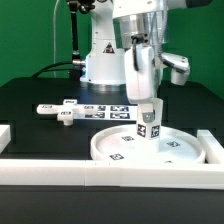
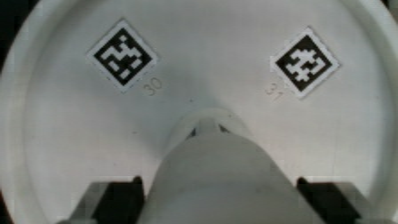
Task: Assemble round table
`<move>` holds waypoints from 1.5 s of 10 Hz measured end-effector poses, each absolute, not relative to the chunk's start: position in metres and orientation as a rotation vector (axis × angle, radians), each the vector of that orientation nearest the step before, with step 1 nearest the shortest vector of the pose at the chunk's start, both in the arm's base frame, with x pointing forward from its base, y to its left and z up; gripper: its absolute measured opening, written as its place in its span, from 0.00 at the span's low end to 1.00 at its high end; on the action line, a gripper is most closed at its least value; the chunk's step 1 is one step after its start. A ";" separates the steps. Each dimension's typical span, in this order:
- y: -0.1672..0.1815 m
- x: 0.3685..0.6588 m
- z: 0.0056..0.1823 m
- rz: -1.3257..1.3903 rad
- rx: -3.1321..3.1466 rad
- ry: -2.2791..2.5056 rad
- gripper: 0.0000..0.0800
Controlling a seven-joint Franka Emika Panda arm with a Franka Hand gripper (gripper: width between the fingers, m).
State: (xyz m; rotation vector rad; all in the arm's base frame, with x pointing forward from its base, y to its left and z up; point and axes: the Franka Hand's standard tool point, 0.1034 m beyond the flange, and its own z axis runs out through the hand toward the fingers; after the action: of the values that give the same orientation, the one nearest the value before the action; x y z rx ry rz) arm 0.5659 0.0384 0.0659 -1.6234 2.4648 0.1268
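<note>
The large rimmed round disc (image 1: 112,150) lies flat on the black table at the front; in the wrist view (image 2: 214,100) it fills the picture with two square tags. My gripper (image 1: 148,106) is shut on the short thick cylinder (image 1: 149,124) and holds it upright over the disc's middle. I cannot tell whether its lower end touches the disc. In the wrist view the cylinder (image 2: 222,160) sits between the dark fingers (image 2: 121,200) of the gripper (image 2: 221,205). The flat cross-shaped piece (image 1: 62,110) lies on the table towards the exterior view's left.
The marker board (image 1: 108,110) lies behind the disc. Long white border bars run along the front (image 1: 110,175) and the exterior view's right (image 1: 212,146) and left (image 1: 5,134). The robot's base (image 1: 100,60) stands at the back.
</note>
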 end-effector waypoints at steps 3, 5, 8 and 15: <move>0.041 0.565 0.065 0.146 -1.538 2.510 0.61; 0.050 0.566 0.067 0.170 -1.808 2.376 0.80; 0.051 0.569 0.069 0.151 -2.036 2.171 0.81; 0.063 0.561 0.068 0.100 -2.802 1.149 0.81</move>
State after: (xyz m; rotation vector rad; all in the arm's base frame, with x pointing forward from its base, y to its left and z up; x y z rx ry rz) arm 0.5614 0.0628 0.0684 -2.8019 1.1492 0.1002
